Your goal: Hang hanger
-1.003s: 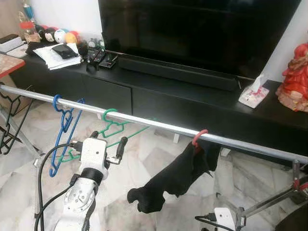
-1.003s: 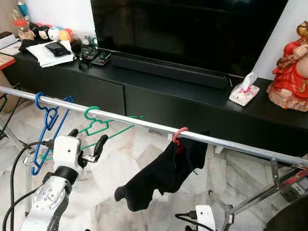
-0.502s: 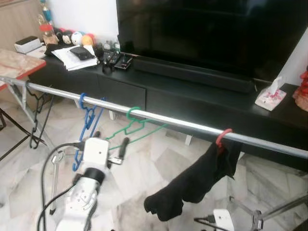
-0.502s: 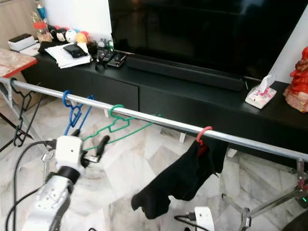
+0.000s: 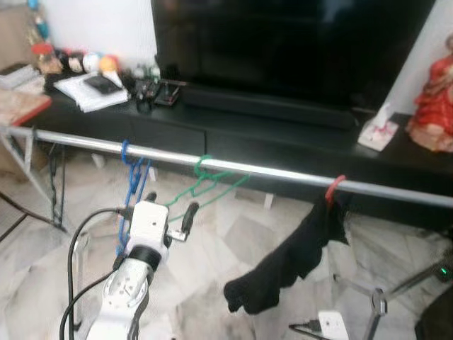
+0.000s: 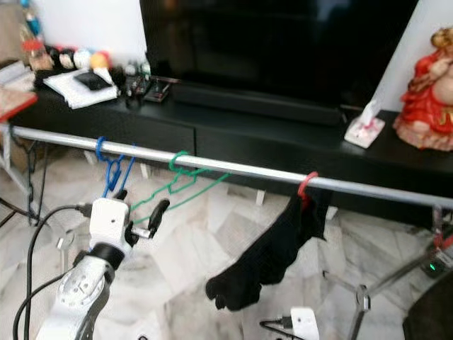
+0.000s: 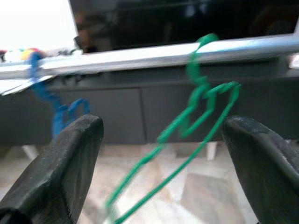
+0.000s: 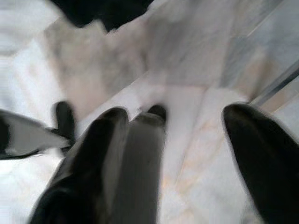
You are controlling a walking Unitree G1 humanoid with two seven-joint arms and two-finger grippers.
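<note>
A silver rail crosses the scene. On it hang a blue hanger, a green hanger and a red hanger carrying a black garment. My left gripper is raised just below the rail, in front of the blue and green hangers. It is open and holds nothing. In the left wrist view the green hanger hangs beyond the open fingers. My right gripper hangs low, open, pointing at the floor.
A long black TV cabinet with a large TV stands behind the rail. On it are a tissue box, a red figurine and clutter at the left. Rack legs cross the marble floor at the right.
The whole picture has shifted and blurred, so the camera has moved. The left gripper stays open under the rail by the green hanger. The hangers keep their places.
</note>
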